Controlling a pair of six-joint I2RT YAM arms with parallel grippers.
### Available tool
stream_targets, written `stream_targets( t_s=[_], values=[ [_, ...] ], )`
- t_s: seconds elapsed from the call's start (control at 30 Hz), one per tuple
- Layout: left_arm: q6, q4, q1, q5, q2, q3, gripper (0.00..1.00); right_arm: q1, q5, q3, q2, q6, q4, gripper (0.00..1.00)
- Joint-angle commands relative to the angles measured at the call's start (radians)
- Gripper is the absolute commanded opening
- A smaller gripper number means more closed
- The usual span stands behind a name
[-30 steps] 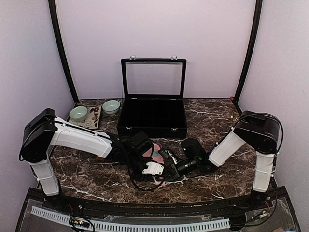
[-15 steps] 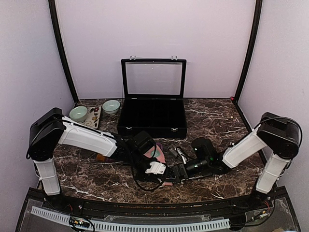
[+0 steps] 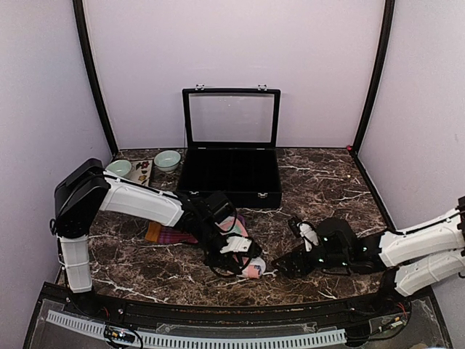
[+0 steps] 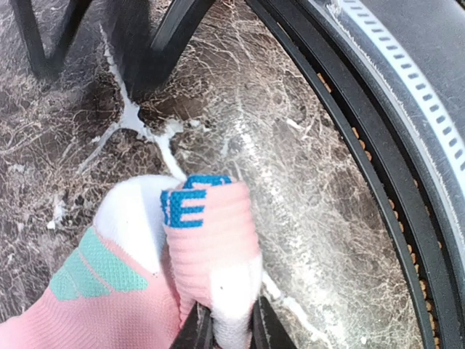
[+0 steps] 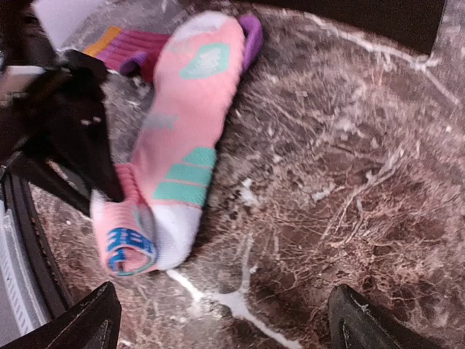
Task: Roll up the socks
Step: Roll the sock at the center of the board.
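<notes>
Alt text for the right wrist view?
A salmon-pink fabric sock with mint and white patches lies on the dark marble table, its near end folded over and pinched by the left hand. A maroon striped sock with an orange cuff lies at its far end; the right hand stands open.

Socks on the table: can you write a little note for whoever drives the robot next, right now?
Left gripper: shut on the pink sock, pinching its curled-over near end.
Right gripper: open, empty, to the right of the socks.
Maroon sock: lying flat, partly under the pink one.
Done: the first curl of the pink sock is started.
To do: roll the socks the rest of the way.
</notes>
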Motion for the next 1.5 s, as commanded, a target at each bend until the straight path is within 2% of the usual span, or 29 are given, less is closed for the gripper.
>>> stream_targets(
  t_s=[0.0, 0.07, 0.1, 0.13, 0.17, 0.27, 0.37, 0.47, 0.7, 1.03, 1.47],
  values=[
    [-0.029, -0.288, 0.033, -0.061, 0.106, -0.017, 0.20, 0.070, 0.330, -0.050, -0.210, -0.020, 0.043, 1.00],
    [-0.032, -0.329, 0.043, -0.039, 0.136, 0.018, 0.20, 0.065, 0.433, -0.056, -0.223, 0.035, 0.076, 1.00],
    [-0.035, -0.350, 0.050, -0.026, 0.152, 0.036, 0.20, 0.062, 0.501, -0.042, -0.217, 0.090, 0.034, 1.00],
    [-0.039, -0.369, 0.055, -0.016, 0.166, 0.056, 0.20, 0.057, 0.530, -0.039, -0.210, 0.146, 0.002, 1.00],
    [-0.044, -0.385, 0.060, -0.011, 0.182, 0.072, 0.20, 0.044, 0.495, -0.058, -0.206, 0.149, 0.056, 1.00],
    [-0.049, -0.430, 0.071, 0.010, 0.220, 0.109, 0.21, 0.035, 0.340, -0.100, -0.175, 0.021, 0.265, 0.97],
    [-0.037, -0.461, 0.080, 0.039, 0.244, 0.136, 0.21, 0.118, 0.272, -0.081, -0.121, -0.204, 0.335, 0.78],
    [-0.010, -0.516, 0.083, 0.059, 0.280, 0.174, 0.21, 0.245, 0.266, -0.014, -0.041, -0.409, 0.277, 0.66],
    [0.028, -0.616, 0.093, 0.093, 0.368, 0.263, 0.21, 0.346, 0.213, 0.093, 0.104, -0.622, 0.194, 0.60],
    [0.054, -0.682, 0.099, 0.096, 0.421, 0.320, 0.21, 0.333, 0.169, 0.202, 0.285, -0.822, 0.213, 0.52],
    [0.046, -0.692, 0.102, 0.057, 0.452, 0.353, 0.21, 0.281, 0.090, 0.259, 0.455, -0.814, 0.282, 0.40]
  ],
)
